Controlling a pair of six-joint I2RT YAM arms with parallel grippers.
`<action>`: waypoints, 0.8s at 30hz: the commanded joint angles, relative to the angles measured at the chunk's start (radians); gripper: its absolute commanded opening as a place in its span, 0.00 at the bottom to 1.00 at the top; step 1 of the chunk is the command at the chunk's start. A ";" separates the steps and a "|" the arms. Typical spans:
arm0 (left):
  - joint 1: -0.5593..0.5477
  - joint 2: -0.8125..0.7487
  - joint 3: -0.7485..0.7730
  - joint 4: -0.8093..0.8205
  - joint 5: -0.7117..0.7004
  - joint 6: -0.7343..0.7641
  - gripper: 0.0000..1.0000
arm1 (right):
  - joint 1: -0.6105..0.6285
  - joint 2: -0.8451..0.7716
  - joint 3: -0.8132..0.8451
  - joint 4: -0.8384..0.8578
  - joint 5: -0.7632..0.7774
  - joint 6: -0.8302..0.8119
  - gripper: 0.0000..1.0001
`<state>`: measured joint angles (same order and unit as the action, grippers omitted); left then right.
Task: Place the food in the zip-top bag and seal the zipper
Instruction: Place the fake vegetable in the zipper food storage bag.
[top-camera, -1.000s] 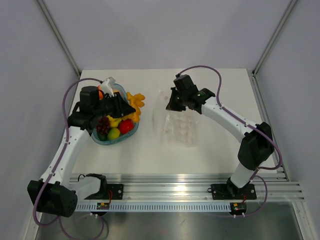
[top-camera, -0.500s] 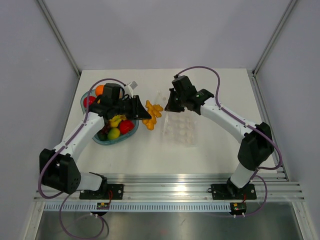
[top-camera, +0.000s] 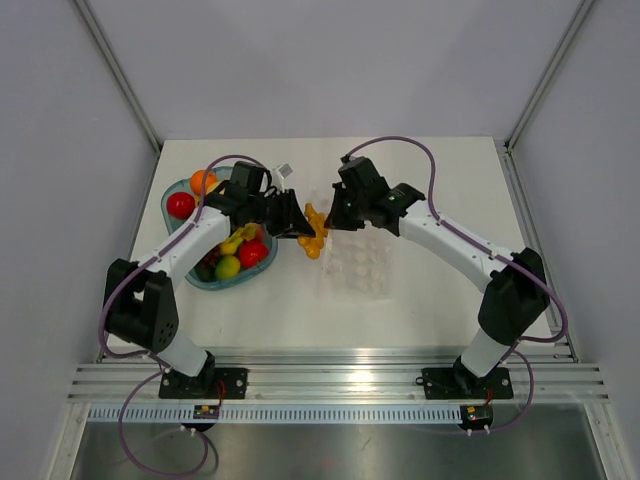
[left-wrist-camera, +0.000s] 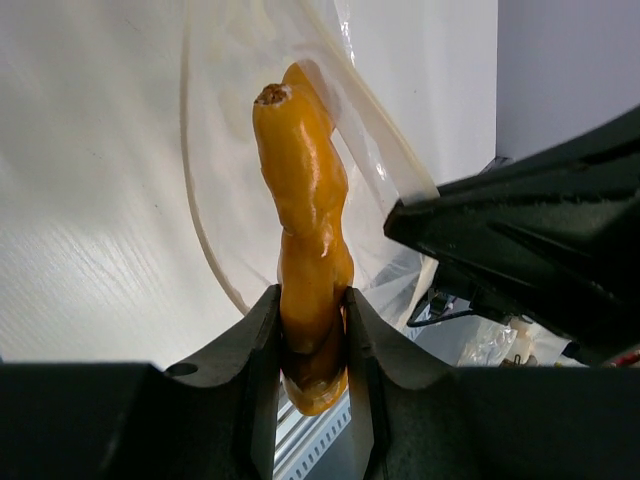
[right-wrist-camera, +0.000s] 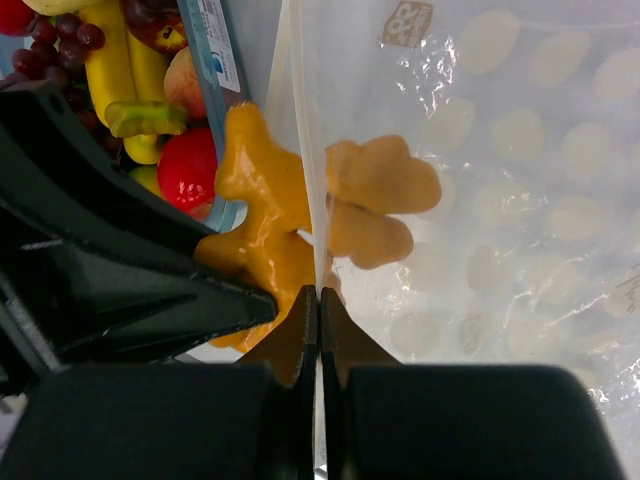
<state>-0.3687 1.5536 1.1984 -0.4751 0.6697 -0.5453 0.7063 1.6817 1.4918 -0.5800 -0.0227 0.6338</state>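
Note:
My left gripper (top-camera: 298, 222) is shut on a knobbly orange-yellow piece of food (top-camera: 314, 232), held at the mouth of the clear zip-top bag (top-camera: 358, 262). In the left wrist view the food (left-wrist-camera: 305, 200) sticks out from between my gripper's (left-wrist-camera: 312, 330) fingers towards the lifted mouth edge with the zipper strip (left-wrist-camera: 385, 140). My right gripper (right-wrist-camera: 317, 300) is shut on that mouth edge. The front lobes of the food (right-wrist-camera: 380, 180) show through the bag (right-wrist-camera: 500, 200); the rest (right-wrist-camera: 255, 210) is outside.
A translucent blue-green bowl (top-camera: 215, 285) stands left of the bag with more food: a red fruit (top-camera: 180, 204), an orange (top-camera: 203, 180), bananas (right-wrist-camera: 120, 70) and grapes. The two grippers are very close together at the bag mouth.
My left arm has carried the orange-yellow piece rightwards from beside the bowl to the bag's mouth. The right gripper has kept its hold on the bag's edge and shifted slightly left.

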 joint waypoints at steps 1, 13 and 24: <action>-0.007 0.026 0.058 0.042 -0.016 -0.030 0.00 | 0.016 -0.063 0.001 0.017 -0.028 0.001 0.00; -0.053 0.080 0.118 -0.020 -0.050 -0.027 0.66 | 0.018 -0.074 0.013 0.003 0.013 0.007 0.00; -0.050 -0.108 0.185 -0.336 -0.174 0.194 0.75 | 0.018 -0.076 -0.016 0.017 0.067 0.030 0.00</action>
<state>-0.4183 1.5246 1.3315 -0.6975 0.5484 -0.4404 0.7143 1.6318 1.4780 -0.5880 0.0151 0.6521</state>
